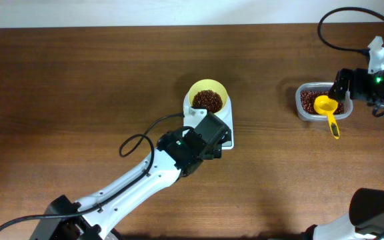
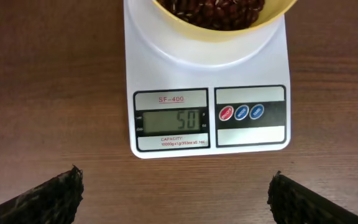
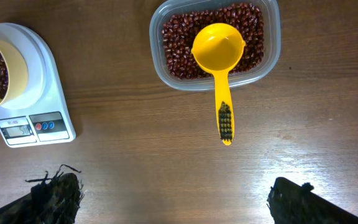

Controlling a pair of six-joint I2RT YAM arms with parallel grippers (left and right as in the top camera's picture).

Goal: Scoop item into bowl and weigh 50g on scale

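Observation:
The pale yellow bowl (image 1: pixel 208 97) holds dark reddish-brown beans (image 1: pixel 207 101) and stands on the white scale (image 1: pixel 227 119) at mid-table. In the left wrist view the scale (image 2: pixel 207 102) reads 50, with the bowl (image 2: pixel 222 15) at the top edge. My left gripper (image 2: pixel 176 190) is open and empty, just in front of the scale. My right gripper (image 3: pixel 176 190) is open and empty over bare table, near the bright yellow scoop (image 3: pixel 219 53). The right wrist view also shows the scale (image 3: pixel 36 106) and bowl (image 3: pixel 2 71) at the left.
A clear plastic container (image 1: pixel 303 103) of beans stands at the right with the scoop (image 1: pixel 327 110) lying across it, handle toward the table's front. My left arm (image 1: pixel 139 180) stretches from the lower left. A black cable (image 1: pixel 342 30) loops at the back right.

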